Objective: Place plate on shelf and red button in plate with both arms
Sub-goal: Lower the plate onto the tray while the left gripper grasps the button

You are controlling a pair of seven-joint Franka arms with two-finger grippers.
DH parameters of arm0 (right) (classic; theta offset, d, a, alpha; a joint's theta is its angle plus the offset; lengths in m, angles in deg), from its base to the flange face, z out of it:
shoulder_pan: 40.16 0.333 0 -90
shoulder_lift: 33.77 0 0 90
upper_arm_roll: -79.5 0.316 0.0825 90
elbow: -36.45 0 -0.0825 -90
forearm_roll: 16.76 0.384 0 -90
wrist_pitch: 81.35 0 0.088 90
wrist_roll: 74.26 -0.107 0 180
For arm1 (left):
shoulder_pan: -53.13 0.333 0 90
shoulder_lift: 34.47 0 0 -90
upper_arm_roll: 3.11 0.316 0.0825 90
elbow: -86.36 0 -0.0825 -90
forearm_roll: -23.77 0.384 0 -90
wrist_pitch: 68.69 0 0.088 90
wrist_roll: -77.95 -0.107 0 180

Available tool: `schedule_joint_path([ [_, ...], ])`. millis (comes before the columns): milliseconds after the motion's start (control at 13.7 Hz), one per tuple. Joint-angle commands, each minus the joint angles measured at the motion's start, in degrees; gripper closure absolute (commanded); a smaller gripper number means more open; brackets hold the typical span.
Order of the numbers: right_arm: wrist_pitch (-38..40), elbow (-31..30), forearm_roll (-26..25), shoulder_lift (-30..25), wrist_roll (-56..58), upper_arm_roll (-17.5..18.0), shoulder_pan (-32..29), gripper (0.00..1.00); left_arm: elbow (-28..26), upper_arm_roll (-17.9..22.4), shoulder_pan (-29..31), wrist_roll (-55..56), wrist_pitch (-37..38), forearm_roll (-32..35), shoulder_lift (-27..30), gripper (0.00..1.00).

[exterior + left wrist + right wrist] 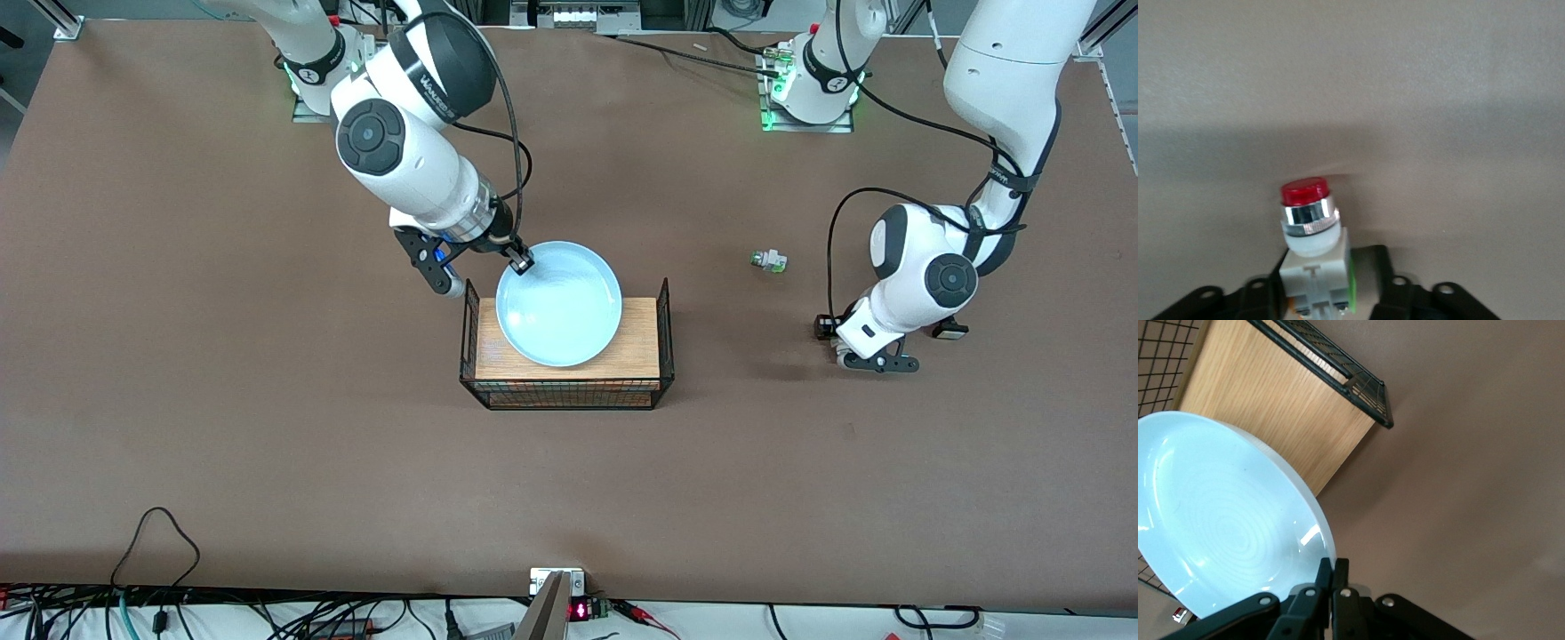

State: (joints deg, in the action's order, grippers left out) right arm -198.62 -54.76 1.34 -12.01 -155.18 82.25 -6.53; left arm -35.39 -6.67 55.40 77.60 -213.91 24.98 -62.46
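Note:
My right gripper (520, 262) is shut on the rim of the pale blue plate (558, 302). The plate is over the wooden top of the wire rack (569, 391), and its held edge sticks out past the rack toward the robots. The right wrist view shows the fingers (1328, 577) pinched on the plate's rim (1225, 520). My left gripper (876, 356) is low over the table near the left arm's end. In the left wrist view its open gripper (1328, 283) straddles the red button (1315, 240), with a gap on the green side. The button is hidden in the front view.
A small white part with a green and clear tip (769, 260) lies on the table between the rack and the left arm. The rack has raised wire ends (663, 307). Cables and a small display (578, 610) line the table's front edge.

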Motion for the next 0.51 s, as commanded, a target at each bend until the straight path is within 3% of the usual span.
schedule_joint_path([
  [0, -1.99, 1.04, 0.71, 2.14, -0.11, -0.64, 0.99, 1.0, 0.28, -0.14, 0.36, -0.43, -0.15, 0.81, 0.57, 0.8],
  [219, -5.24, -0.63, 0.36, 2.93, 0.59, -0.73, 0.91, 1.0, 1.5, -0.05, 0.28, -1.13, 2.12, 0.9, 2.41, 0.86],
  [437, -7.18, -1.78, 0.36, 3.72, 2.25, -0.9, 0.91, 1.0, 11.66, -0.4, 0.28, -1.31, 21.39, 0.9, 3.82, 0.86],
])
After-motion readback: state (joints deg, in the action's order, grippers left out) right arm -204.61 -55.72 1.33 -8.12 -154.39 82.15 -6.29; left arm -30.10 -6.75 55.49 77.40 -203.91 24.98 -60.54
